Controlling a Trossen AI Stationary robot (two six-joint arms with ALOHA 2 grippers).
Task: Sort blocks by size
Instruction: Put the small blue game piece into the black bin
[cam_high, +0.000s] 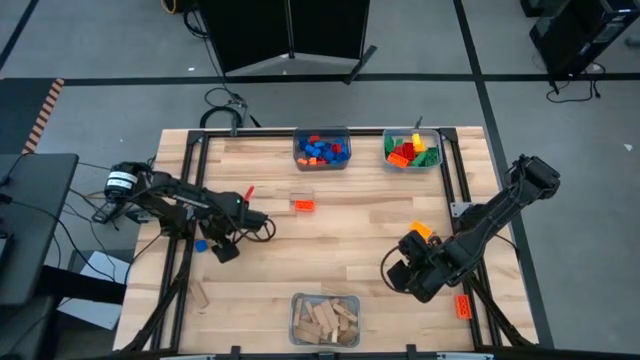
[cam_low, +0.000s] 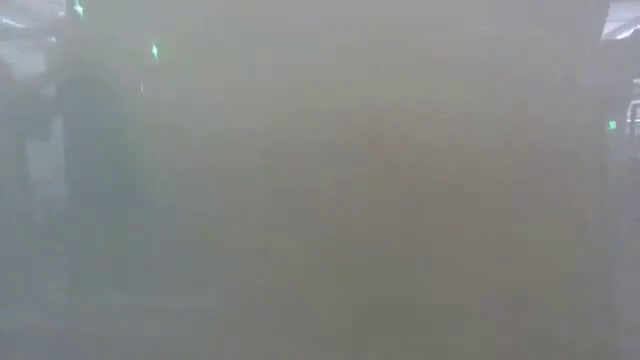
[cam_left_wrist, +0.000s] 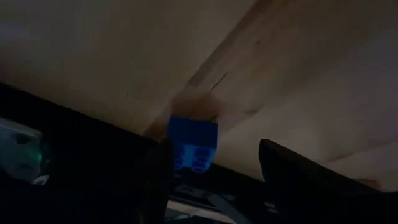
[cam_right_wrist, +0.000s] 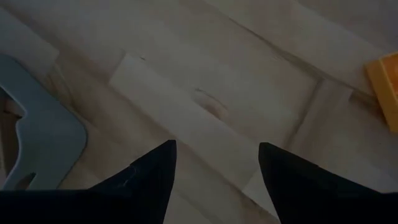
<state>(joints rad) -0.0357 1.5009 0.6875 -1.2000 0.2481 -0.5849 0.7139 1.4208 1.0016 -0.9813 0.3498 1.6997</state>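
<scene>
A small blue brick (cam_left_wrist: 193, 142) lies on the wooden table (cam_high: 340, 250) near its left edge, studs facing the left wrist camera. My left gripper (cam_high: 222, 248) is tipped down over it, open, with the brick (cam_high: 201, 243) between its fingers, closer to one finger (cam_left_wrist: 158, 177). My right gripper (cam_high: 398, 272) hangs open over bare wood at the right (cam_right_wrist: 217, 146). A yellow-orange block (cam_high: 421, 231) lies just beyond it. The low view is fogged and shows nothing. My left gripper has one finger (cam_left_wrist: 163, 155) standing right beside the blue brick's side (cam_left_wrist: 171, 140). I cannot tell whether it touches. The brick rests on the table.
At the far edge stand a bin of blue and red bricks (cam_high: 321, 150) and a bin of mixed bricks (cam_high: 412, 150). A bin of tan wooden blocks (cam_high: 325, 320) stands at the near edge. Loose pieces: an orange brick (cam_high: 305, 205), a tan block (cam_high: 200, 293) and a red-orange brick (cam_high: 464, 305).
</scene>
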